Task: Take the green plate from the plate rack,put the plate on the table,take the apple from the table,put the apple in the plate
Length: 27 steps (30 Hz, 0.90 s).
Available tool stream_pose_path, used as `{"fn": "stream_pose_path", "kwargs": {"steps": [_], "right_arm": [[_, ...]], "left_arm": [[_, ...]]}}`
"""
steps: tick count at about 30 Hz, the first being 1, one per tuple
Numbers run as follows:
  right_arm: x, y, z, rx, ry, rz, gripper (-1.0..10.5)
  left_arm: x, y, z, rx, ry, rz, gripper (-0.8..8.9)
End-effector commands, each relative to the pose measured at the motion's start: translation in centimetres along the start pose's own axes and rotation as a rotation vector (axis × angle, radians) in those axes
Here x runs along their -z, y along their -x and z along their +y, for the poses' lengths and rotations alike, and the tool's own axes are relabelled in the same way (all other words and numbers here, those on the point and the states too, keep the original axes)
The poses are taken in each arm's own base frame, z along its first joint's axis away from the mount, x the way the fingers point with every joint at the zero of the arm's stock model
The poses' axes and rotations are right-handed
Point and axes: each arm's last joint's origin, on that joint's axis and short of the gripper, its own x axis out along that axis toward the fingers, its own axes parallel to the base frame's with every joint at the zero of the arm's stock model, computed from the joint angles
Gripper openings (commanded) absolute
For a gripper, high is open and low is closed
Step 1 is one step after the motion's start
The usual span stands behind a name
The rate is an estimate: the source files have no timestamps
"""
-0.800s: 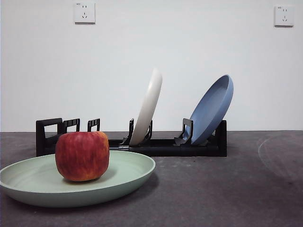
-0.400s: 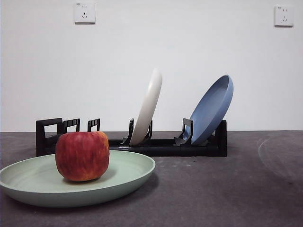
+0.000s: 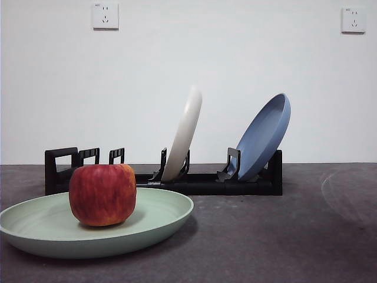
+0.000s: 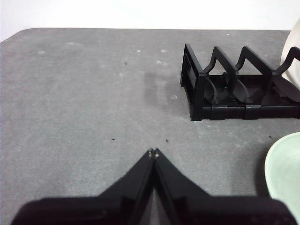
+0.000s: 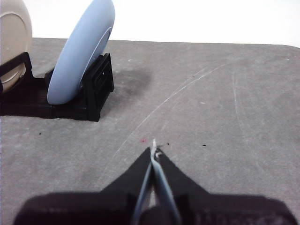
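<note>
The green plate (image 3: 159, 215) lies flat on the table (image 3: 283, 236) at the front left, and the red apple (image 3: 102, 194) sits upright in it. The black plate rack (image 3: 206, 183) stands behind them. A sliver of the green plate's rim (image 4: 283, 168) shows in the left wrist view, beside the rack's handle end (image 4: 201, 89). My left gripper (image 4: 153, 153) is shut and empty above bare table, apart from the plate. My right gripper (image 5: 154, 149) is shut and empty above bare table, off the rack's other end (image 5: 96, 86). Neither arm shows in the front view.
A cream-white plate (image 3: 184, 132) and a blue plate (image 3: 265, 135) lean in the rack's slots; both also show in the right wrist view, the cream-white one (image 5: 14, 28) and the blue one (image 5: 82, 51). Two wall sockets (image 3: 105, 16) sit on the white wall behind.
</note>
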Motion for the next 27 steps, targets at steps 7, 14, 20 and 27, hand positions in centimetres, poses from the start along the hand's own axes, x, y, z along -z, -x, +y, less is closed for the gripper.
{"fn": "stream_pose_path", "kwargs": {"steps": [7,14,20,27], "right_arm": [[0.18,-0.06,-0.01,0.003,-0.011,0.004,0.0],[0.18,-0.06,-0.01,0.003,-0.011,0.004,0.0],[0.18,-0.06,-0.01,0.003,-0.011,0.004,0.0],[0.18,-0.06,-0.01,0.003,-0.011,0.004,0.0]], "left_arm": [[0.09,-0.05,0.02,-0.003,-0.011,-0.001,-0.04],[0.08,-0.05,0.02,-0.003,-0.011,-0.002,-0.04],[0.09,-0.05,0.02,-0.003,-0.012,-0.001,-0.04],[0.09,-0.05,0.02,-0.003,-0.012,-0.001,-0.04]]}}
